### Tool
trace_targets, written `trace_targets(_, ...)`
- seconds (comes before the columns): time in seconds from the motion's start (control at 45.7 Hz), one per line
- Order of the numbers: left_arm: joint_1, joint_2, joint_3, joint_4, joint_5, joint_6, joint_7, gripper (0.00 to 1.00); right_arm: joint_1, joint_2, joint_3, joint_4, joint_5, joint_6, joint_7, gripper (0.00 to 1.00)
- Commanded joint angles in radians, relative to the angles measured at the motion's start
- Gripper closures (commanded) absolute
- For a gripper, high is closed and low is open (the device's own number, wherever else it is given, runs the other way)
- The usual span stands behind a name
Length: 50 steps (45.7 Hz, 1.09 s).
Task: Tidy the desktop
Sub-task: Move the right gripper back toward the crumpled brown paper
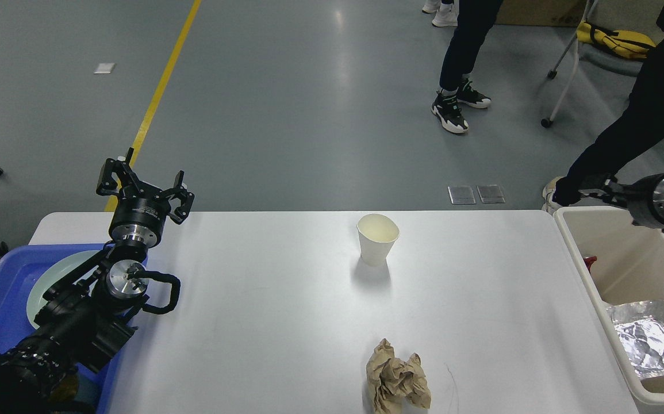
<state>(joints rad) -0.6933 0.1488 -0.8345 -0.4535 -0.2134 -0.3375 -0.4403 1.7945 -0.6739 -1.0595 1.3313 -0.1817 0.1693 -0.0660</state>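
L gripper (143, 187) spread wide, empty, above desktop (286, 310). R gripper (593, 192) dark against trousers, fingers unclear. Crumpled paper (396, 379) cut off at bottom.

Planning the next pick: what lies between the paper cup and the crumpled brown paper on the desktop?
Nothing: in the head view, only bare desktop separates the paper cup from the crumpled brown paper.

A smooth grey floor (286, 98) fills the room, glossy enough to carry a pale streak of overhead light (340, 52). A yellow line (156, 98) runs diagonally across it at the left. Two metal floor plates (475, 194) sit side by side. At the upper right stands a wheeled chair (573, 63) with a yellow bag (613, 37) on its seat.
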Motion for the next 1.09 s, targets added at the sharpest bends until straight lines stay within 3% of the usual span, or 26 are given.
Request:
trace_targets(0.0,0.0,0.0,0.0,-0.001,0.0,0.0,0.0,0.02,0.23,0.079,-0.089,0.391,0.005,0.007,-0.002,0.0)
trace_targets(0.285,0.001,0.0,0.0,0.001,0.0,0.0,0.0,0.02,0.25,0.194,-0.094,0.41,0.05,0.009,0.0,0.0)
trace_targets(0.394,0.001,0.0,0.0,-0.001,0.0,0.0,0.0,0.02,0.175,0.195,-0.089,0.379,0.059,-0.01,0.0,0.0)
trace_targets(0.591,0.001,0.0,0.0,-0.001,0.0,0.0,0.0,0.02,0.022,0.203,-0.048,0.336,0.195,-0.137,0.002,0.0)
trace_targets(1.073,0.0,0.0,0.0,-0.001,0.0,0.0,0.0,0.02,-0.317,0.264,0.271,0.316,0.424,-0.209,0.002,0.0)
